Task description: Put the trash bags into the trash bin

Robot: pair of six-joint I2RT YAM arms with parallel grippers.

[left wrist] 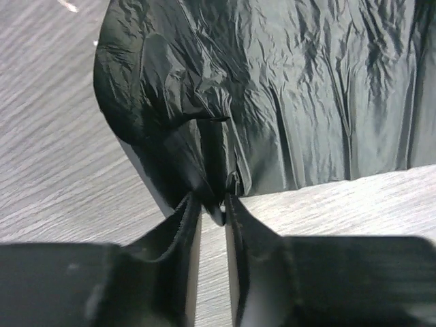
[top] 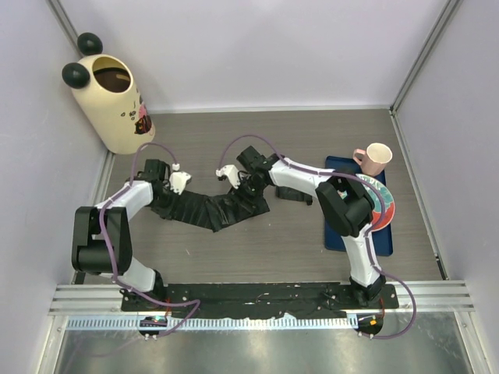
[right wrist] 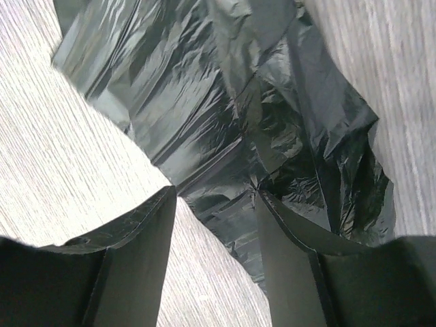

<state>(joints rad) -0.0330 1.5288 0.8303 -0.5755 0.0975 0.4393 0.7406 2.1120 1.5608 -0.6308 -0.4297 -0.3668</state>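
1. The black trash bag (top: 209, 209) lies flat on the surface (top: 265, 257) between both arms.
2. The left tool (left wrist: 214, 204) pinches a fold at its edge.
3. The right tool (right wrist: 216, 194) is spread over its other end.
4. The trash bin (top: 109, 109) stands far left, well apart.

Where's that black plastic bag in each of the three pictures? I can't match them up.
Top view: the black bag lies mid-table, between the two arms.
Left wrist view: the bag fills the upper right.
Right wrist view: the bag runs diagonally from top to lower right.
Shared landmark: the grey wood-grain table under it.
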